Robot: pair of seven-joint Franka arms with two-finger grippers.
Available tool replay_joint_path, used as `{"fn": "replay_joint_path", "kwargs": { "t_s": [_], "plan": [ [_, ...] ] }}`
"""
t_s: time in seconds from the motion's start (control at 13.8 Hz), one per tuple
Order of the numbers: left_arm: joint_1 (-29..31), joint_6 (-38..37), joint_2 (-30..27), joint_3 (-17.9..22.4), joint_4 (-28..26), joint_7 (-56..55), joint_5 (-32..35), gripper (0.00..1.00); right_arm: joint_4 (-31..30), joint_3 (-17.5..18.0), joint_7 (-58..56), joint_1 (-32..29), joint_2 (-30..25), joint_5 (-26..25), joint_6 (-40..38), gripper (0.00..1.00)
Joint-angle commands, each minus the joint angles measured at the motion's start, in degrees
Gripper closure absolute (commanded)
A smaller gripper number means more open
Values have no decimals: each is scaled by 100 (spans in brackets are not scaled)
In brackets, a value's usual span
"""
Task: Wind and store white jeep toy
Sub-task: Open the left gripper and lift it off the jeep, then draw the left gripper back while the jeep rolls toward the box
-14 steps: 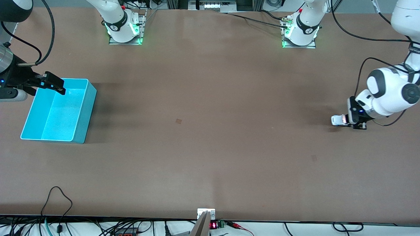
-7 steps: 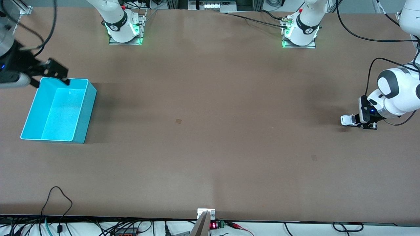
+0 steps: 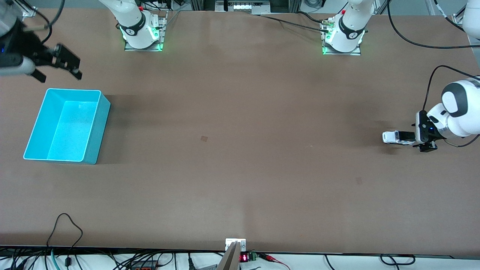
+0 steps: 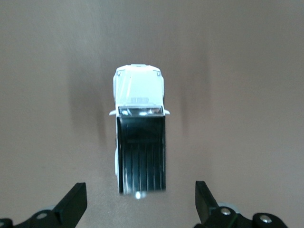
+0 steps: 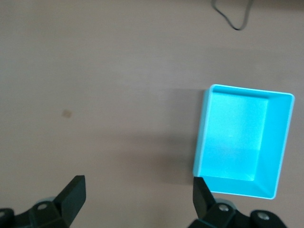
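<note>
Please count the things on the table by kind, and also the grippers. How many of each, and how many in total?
Toy cars: 1, the white jeep toy
Bins: 1, the cyan bin
Grippers: 2, the left gripper and the right gripper
Total: 4

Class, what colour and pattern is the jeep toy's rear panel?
Black with lengthwise ribs, clearest in the left wrist view.

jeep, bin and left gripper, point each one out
jeep (image 4: 140, 123), left wrist view, on its windshield edge
bin (image 3: 93, 129), front view, on its side wall
left gripper (image 3: 417, 138), front view, midway between the fingertips
</note>
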Motion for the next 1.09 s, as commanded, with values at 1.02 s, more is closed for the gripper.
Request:
{"fn": "replay_joint_path", "kwargs": {
  "t_s": [1.02],
  "plan": [
    [-247, -4053, -812, -1841, 1915, -6287, 44, 0, -300, -481, -303, -92, -41, 225, -48, 0]
  ]
}}
